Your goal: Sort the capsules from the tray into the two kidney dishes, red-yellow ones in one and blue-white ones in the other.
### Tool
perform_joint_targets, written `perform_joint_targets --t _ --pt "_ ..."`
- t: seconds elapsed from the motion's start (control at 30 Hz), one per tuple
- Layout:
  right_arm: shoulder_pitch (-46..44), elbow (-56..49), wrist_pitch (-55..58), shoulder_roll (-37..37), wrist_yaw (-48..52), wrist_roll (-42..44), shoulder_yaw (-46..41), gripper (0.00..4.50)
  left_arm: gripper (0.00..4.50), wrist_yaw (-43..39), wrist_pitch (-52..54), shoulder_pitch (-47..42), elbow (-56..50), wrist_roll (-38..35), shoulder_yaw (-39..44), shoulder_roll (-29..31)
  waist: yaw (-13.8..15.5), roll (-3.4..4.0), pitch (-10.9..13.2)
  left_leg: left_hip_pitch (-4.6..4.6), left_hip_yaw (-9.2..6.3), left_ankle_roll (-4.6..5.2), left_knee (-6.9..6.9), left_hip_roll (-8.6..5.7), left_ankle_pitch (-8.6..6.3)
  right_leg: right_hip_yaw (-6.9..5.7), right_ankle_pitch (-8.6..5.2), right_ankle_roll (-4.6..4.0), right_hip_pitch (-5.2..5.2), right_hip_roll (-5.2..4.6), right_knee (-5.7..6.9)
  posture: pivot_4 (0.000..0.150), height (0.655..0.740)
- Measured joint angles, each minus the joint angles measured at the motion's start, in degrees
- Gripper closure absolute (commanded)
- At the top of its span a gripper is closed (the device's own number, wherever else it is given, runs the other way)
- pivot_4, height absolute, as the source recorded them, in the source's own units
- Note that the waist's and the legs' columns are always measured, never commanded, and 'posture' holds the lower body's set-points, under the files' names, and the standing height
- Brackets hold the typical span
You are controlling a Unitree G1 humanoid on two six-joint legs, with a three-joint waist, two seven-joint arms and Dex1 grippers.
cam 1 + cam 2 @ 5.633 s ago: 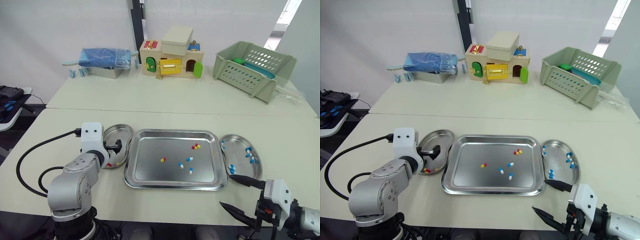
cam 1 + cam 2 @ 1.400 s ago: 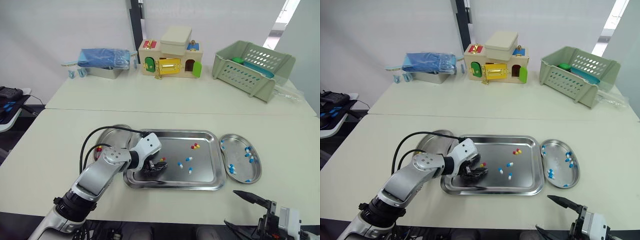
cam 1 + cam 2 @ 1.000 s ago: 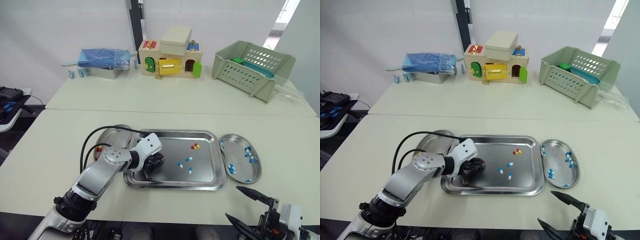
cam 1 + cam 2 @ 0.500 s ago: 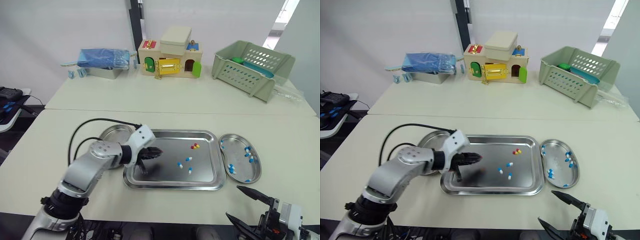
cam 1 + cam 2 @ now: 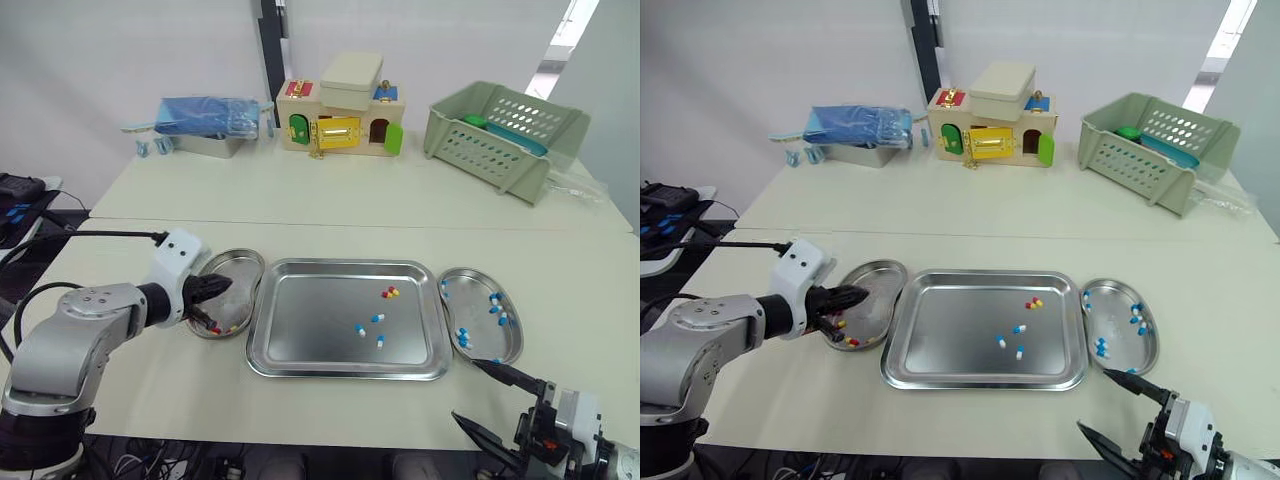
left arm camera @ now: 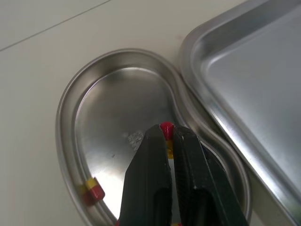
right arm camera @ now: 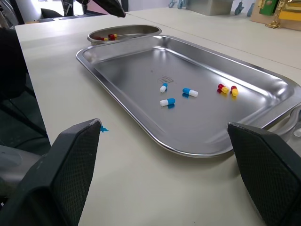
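Capsules are split between three places. In the tray [image 5: 310, 335], a red-yellow pair [image 5: 390, 293] lies side by side toward the far right, and three blue-white capsules [image 5: 378, 318] sit loosely grouped nearer the middle. The right kidney dish [image 5: 478, 270], just beside the tray's right edge, holds several blue-white ones [image 5: 497, 300]. The left kidney dish [image 6: 63, 113], close against the tray's left edge, has a few red-yellow ones [image 5: 215, 328] at its near end.

The left pincer [image 6: 167, 134] is over the left dish, its two black fingers closed on one red-yellow capsule [image 6: 166, 127] whose red end pokes out between the tips. It looks to hang a little above the dish floor, though the wrist view does not settle whether it touches. Another red-yellow capsule [image 6: 92, 189] lies against the dish wall, off to one side of the fingers.

The right pincer [image 5: 466, 391] is at the near edge of the worktop [image 5: 130, 240], close to the tray's near right corner, its fingers spread wide with nothing between them.
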Motion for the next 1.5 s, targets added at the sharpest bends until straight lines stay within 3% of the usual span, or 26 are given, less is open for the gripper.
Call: perform_joint_targets --t 0.4,0.5,0.87,1.17,1.5 --pt "-1.7 0.1 0.3 -0.2 1.6 0.0 0.7 0.00 4.47 3.4 0.2 0.8 0.1 -0.5 0.4 -1.4 -0.1 -0.01 0.0 0.01 0.01 0.00 0.00 0.00 0.00 0.00 0.00 0.00 0.00 -0.02 0.00 0.150 0.7400" --pt "-1.7 0.2 0.3 -0.2 1.8 0.0 0.7 0.00 3.71 3.7 0.2 0.8 0.3 -0.5 0.4 -1.4 0.0 -0.01 0.0 0.00 0.02 0.00 0.00 -0.01 0.00 0.01 0.00 0.00 0.00 -0.02 0.00 0.150 0.7400" --pt "-2.0 0.2 0.3 -0.2 1.8 -0.1 0.7 0.00 0.15 2.8 -1.0 0.9 2.6 -0.6 0.1 -1.4 0.0 -0.01 0.0 0.00 0.02 0.00 0.00 -0.01 0.00 0.00 0.00 0.00 0.00 -0.02 0.00 0.150 0.7400" --pt "-2.4 -0.2 3.2 -1.9 0.7 0.2 0.2 0.00 0.06 0.7 -3.7 1.6 4.0 -0.9 0.2 -0.9 -0.1 -0.01 0.0 0.00 0.02 0.00 0.00 0.00 0.00 0.01 0.00 0.00 -0.01 -0.01 0.00 0.150 0.7400" --pt "-1.7 -3.5 21.0 -15.9 0.9 9.4 -11.2 0.00 0.06 -12.5 -22.7 15.1 11.9 0.2 11.5 8.7 -0.1 -0.01 0.0 0.01 0.10 0.01 -0.05 0.00 -0.01 0.06 0.00 -0.01 -0.03 -0.02 -0.02 0.150 0.7400"
